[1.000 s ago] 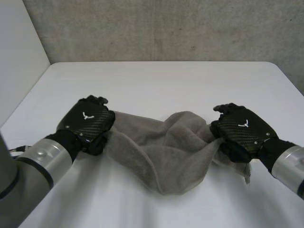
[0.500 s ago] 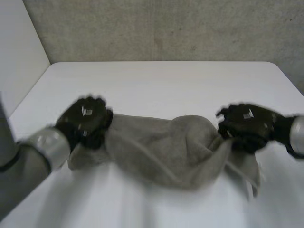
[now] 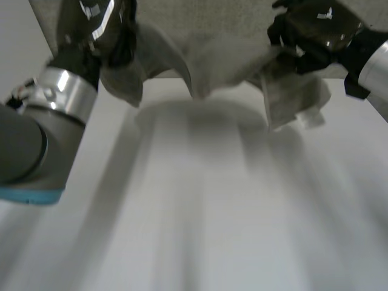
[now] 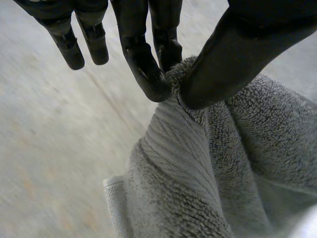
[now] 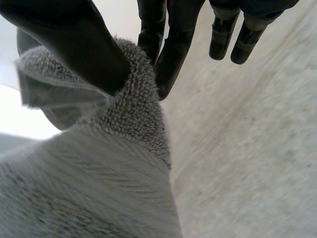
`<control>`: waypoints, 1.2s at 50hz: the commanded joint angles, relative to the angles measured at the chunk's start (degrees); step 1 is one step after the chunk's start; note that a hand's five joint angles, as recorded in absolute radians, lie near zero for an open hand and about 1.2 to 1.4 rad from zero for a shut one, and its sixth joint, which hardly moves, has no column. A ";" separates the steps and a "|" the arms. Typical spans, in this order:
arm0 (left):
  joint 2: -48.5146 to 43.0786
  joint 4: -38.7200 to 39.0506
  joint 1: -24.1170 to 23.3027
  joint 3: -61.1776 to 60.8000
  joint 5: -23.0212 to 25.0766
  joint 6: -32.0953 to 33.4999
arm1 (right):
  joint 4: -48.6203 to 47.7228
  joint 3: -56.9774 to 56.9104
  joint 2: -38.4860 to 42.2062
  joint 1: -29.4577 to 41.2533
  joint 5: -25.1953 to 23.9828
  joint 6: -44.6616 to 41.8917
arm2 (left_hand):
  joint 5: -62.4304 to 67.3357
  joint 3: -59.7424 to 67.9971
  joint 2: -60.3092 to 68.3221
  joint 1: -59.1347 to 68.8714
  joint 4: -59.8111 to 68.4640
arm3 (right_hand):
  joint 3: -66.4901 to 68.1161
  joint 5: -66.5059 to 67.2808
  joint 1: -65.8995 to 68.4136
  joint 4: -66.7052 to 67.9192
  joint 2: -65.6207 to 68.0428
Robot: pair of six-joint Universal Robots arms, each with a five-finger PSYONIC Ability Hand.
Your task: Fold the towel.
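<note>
Grey terry-cloth towel (image 3: 209,57) hung above the white bench (image 3: 194,212), its ends pinched between thumb and fingers by the black left hand (image 3: 97,24) and black right hand (image 3: 315,27).

The left robot hand (image 3: 97,27) and right robot hand (image 3: 316,27) have lifted the towel (image 3: 218,63) off the tabletop (image 3: 200,212), toward 12 o'clock

You have the towel (image 3: 212,60) hanging in the air above the table (image 3: 200,218), strung between the two robot hands. The left robot hand (image 3: 97,27) pinches its left end and the right robot hand (image 3: 312,30) its right end. The middle sags between them, and a loose flap hangs below each hand.
</note>
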 commanded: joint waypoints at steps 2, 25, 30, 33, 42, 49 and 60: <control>-0.56 -2.50 2.98 -11.88 3.18 0.36 | 4.05 7.33 2.01 -0.48 -4.00 -6.92 | 4.24 -2.20 2.83 7.48 -2.68 | 0.80 3.87 6.54 1.76 4.03; -6.01 -16.47 -3.34 -17.33 3.89 0.53 | 23.30 1.88 16.43 0.49 10.24 -36.29 | 4.24 -2.20 2.83 7.48 -2.68 | 0.80 -32.76 -30.09 1.76 -32.60; -6.10 -18.58 -4.58 -16.98 3.80 0.53 | 20.04 1.96 15.46 1.02 14.81 -34.34 | -3.81 -2.20 -5.22 -0.57 -2.68 | 0.80 -66.13 -66.06 1.76 -68.58; -6.10 -19.81 -5.10 -16.89 3.80 0.53 | 17.23 2.93 15.37 1.19 18.77 -32.23 | -15.92 -2.20 -17.33 -12.68 -2.68 | 0.80 -66.13 -73.45 1.76 -75.97; -6.19 -21.13 -6.51 -17.07 0.29 0.62 | 11.28 15.12 5.99 0.93 20.53 -17.14 | -39.96 -2.20 -41.37 -36.72 -2.68 | 0.80 -66.13 -73.46 1.76 -75.97; -6.10 -21.13 -6.16 -17.33 -2.09 0.71 | -2.34 34.09 -8.07 0.23 21.05 -9.30 | -50.04 -2.20 -51.45 -46.80 -2.68 | 0.80 -66.13 -73.46 1.76 -75.97; -6.19 -21.04 -5.81 -16.89 -2.44 0.62 | -12.47 53.89 -19.51 -1.79 23.51 -7.10 | -64.53 -2.20 -65.94 -61.29 -2.68 | 0.80 -66.13 -73.46 1.76 -75.97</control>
